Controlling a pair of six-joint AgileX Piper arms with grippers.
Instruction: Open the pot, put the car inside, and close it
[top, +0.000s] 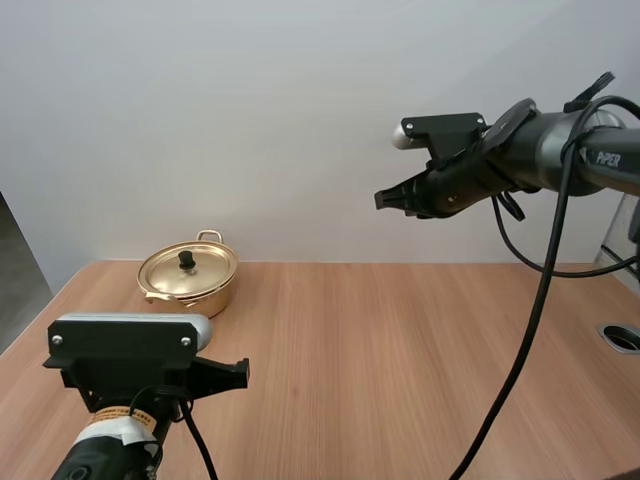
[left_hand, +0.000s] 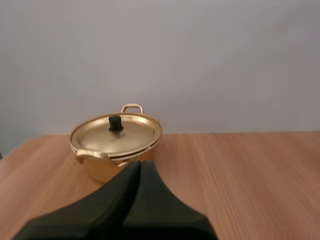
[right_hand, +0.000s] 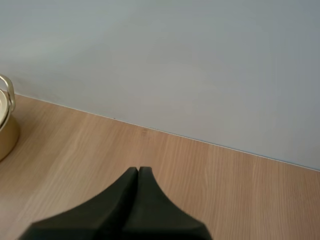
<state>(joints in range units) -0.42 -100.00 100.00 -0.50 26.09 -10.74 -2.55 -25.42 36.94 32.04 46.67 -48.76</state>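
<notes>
A gold pot (top: 188, 277) stands at the back left of the wooden table, its lid on with a black knob (top: 186, 259) in the middle. My left gripper (top: 240, 371) hovers low near the front left, shut on nothing, pointing forward. From the left wrist view the pot (left_hand: 116, 141) sits just beyond the shut fingertips (left_hand: 138, 165). My right gripper (top: 381, 199) hangs high over the table's back middle, shut and empty. Its fingertips (right_hand: 138, 171) lie together as one wedge above bare wood, with the pot's edge (right_hand: 6, 125) off to the side.
A round metal-rimmed hole (top: 624, 337) is set in the table (top: 400, 360) near its right edge. The white wall runs along the table's back edge.
</notes>
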